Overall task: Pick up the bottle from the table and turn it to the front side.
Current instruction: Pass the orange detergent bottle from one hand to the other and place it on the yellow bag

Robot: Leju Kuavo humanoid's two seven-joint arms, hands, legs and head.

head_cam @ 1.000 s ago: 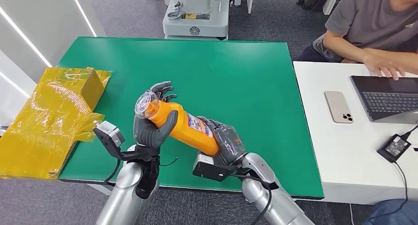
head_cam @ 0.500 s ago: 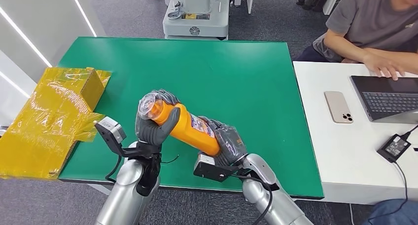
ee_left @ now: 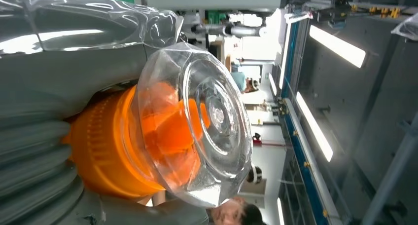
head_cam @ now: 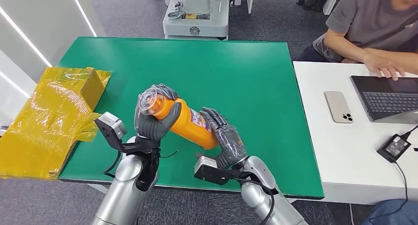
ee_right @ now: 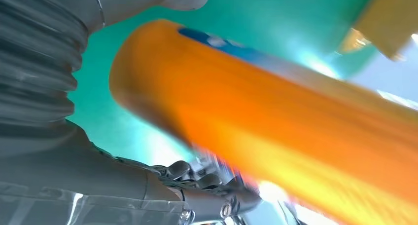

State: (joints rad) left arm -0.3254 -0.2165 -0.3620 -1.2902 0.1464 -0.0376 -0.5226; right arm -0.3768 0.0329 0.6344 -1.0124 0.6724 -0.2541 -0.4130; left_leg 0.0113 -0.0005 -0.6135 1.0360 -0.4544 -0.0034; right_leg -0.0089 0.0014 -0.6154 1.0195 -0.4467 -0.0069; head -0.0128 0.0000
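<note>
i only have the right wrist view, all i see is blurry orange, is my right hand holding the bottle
Observer: From the head view, no. The right hand is spread open beside the base of the bottle.
Operator: so whats holding it
Observer: The left hand grips the neck, just below the clear cap.
Operator: is it on the table
Observer: It looks lifted, cap end higher, tilted over the green table.
</note>
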